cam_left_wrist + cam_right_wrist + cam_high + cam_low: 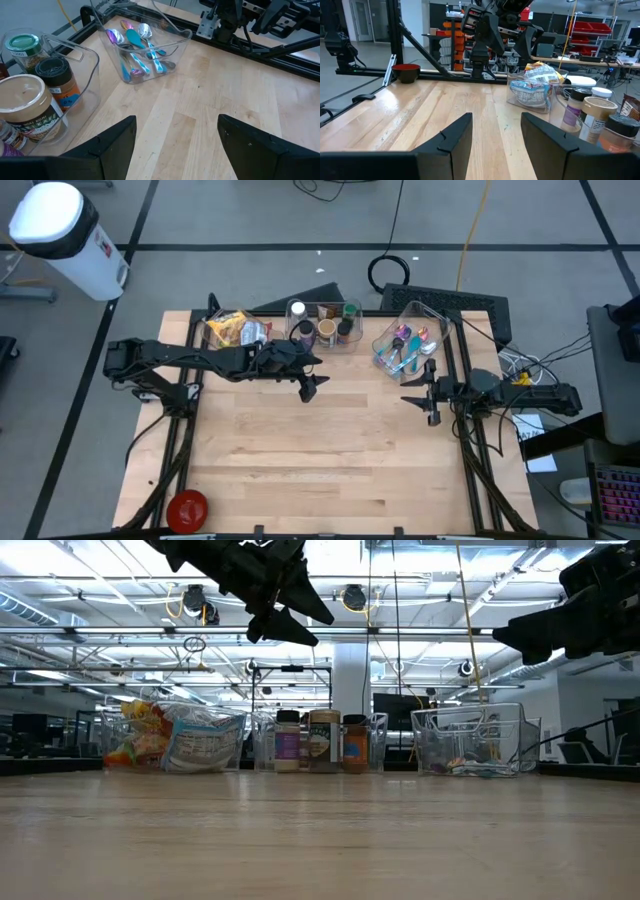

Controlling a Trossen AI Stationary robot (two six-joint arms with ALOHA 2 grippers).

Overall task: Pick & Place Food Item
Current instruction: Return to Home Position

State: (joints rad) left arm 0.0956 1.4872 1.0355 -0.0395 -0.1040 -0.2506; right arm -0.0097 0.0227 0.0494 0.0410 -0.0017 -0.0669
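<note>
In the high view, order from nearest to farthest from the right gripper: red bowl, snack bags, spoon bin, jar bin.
From the right gripper:
1. spoon bin, back right, just behind it.
2. jar bin, back middle.
3. snack bags, back left.
4. red bowl, front-left corner.

On the table (330, 450), far edge: snack bags (232, 330) left, jars (322, 328) middle, spoons (410, 348) right; bowl (187, 507) near-left corner.
</note>
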